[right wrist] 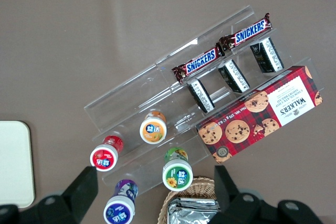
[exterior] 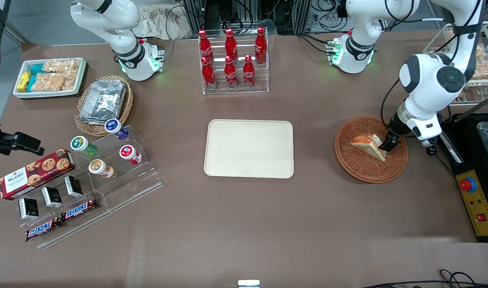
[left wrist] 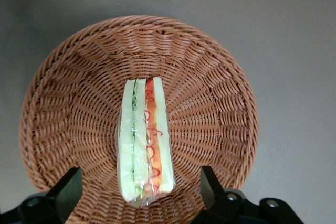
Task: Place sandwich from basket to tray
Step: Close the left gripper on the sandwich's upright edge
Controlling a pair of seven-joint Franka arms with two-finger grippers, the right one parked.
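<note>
While its two dark fingers (left wrist: 68, 187) stand spread wide, one to each side of the sandwich (left wrist: 145, 142), the gripper (left wrist: 139, 195) hangs well above the basket (left wrist: 63, 93) without touching the bread. From the wrist camera there is clear wicker between each fingertip and the wedge, so nothing is gripped. The sandwich stands on edge, wrapped in clear film, showing pale bread, green layers and an orange-red strip along its cut face. It rests near the middle of the basket's woven floor.

Seen from the front, the gripper (exterior: 389, 143) appears at the end of the sandwich (exterior: 370, 146) that points toward the working arm's end of the table, and the basket (exterior: 358, 168) lies on the brown table (exterior: 244, 224). Well apart from it, toward the parked arm's end, the cream tray (exterior: 249, 148) lies flat with nothing on it. Farther from the front camera than the tray stands a clear rack of red cola bottles (exterior: 231, 56). Beside the basket, at the working arm's end, sits a black and yellow control box (exterior: 478, 204) with a red button.
</note>
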